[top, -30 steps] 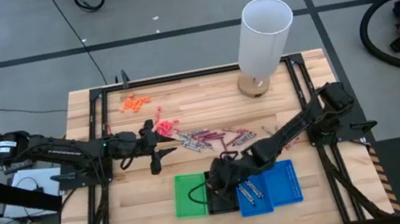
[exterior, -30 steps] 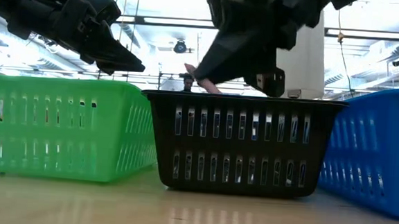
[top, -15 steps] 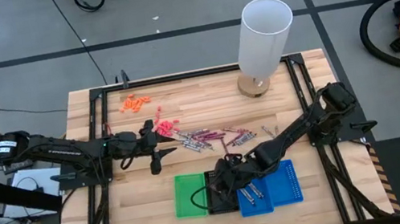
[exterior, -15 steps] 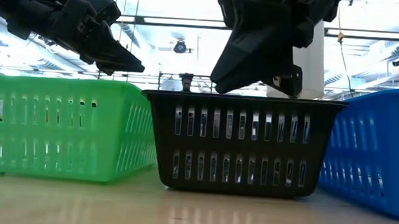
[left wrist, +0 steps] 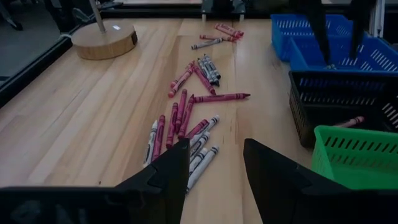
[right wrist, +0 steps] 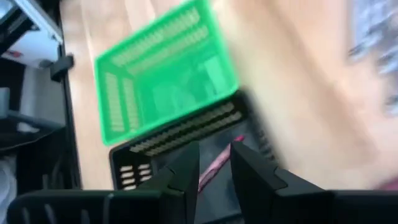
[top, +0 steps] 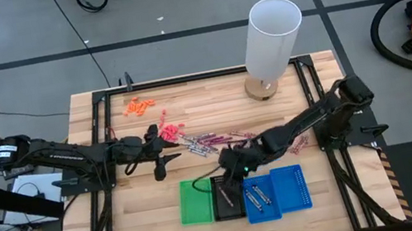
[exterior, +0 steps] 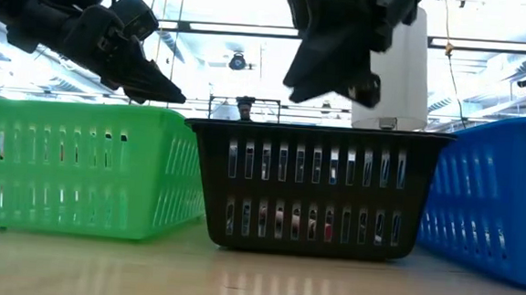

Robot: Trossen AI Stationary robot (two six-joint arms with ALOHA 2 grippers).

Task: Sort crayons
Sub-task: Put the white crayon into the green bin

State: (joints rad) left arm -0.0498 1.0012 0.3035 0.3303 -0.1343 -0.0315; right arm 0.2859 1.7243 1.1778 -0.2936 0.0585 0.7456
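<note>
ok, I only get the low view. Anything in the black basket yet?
Observer: Yes, one pinkish-red crayon lies inside the black basket.
Operator: Right pincer holding anything?
Observer: No. The right pincer is open above that basket, with nothing gripped.
Operator: And the blue basket?
Observer: Two grey crayons lie in the blue basket next to the black one.

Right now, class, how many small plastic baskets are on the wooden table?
4, side by side at the table's near edge: green slotted basket, black slotted basket, two blue slotted baskets.
</note>
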